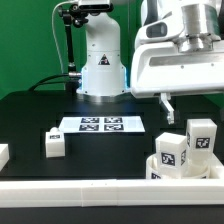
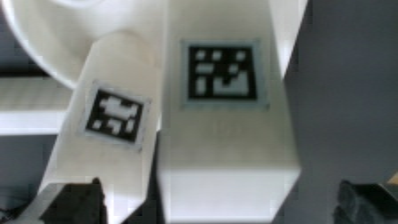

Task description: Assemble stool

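The stool's round white seat [image 1: 186, 171] lies at the exterior view's lower right, with two tagged white legs [image 1: 172, 150] [image 1: 202, 134] standing upright on it. Above them hangs my gripper, one light finger [image 1: 166, 104] showing. In the wrist view my gripper [image 2: 221, 206] is open, and its fingers [image 2: 71, 205] stand either side of a tagged leg [image 2: 228, 110] with gaps showing. A second tagged leg [image 2: 114, 112] leans beside it. Nothing is held.
The marker board [image 1: 98, 124] lies in front of the robot base [image 1: 100, 70]. A loose leg [image 1: 54, 143] rests on the black table, another white part [image 1: 3, 153] sits at the exterior view's left edge, and a long white rail [image 1: 80, 190] runs along the front.
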Robot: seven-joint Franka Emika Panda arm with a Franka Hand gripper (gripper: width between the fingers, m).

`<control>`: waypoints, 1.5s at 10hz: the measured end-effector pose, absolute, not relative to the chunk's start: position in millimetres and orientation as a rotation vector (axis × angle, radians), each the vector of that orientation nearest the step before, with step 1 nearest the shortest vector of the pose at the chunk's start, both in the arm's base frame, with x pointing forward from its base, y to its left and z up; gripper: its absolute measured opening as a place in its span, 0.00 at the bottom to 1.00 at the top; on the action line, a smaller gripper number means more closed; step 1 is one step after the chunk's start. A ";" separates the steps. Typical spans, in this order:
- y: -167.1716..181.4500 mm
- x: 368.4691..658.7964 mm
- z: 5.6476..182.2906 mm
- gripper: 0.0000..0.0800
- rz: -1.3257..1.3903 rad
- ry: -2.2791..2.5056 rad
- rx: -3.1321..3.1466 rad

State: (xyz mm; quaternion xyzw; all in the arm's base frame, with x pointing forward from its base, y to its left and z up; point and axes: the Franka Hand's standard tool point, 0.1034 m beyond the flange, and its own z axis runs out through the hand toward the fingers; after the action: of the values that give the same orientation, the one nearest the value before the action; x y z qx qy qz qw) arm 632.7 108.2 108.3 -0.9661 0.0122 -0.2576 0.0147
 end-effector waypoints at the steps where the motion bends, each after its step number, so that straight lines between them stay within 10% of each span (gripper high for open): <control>1: 105.8 634.2 110.0 0.81 -0.805 0.036 -3.008; 15: 108.7 628.2 98.6 0.81 -0.119 0.054 -3.097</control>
State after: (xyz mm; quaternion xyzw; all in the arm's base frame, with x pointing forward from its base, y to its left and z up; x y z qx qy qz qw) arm 628.2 108.7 98.6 -0.9989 0.0173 -0.0383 0.0209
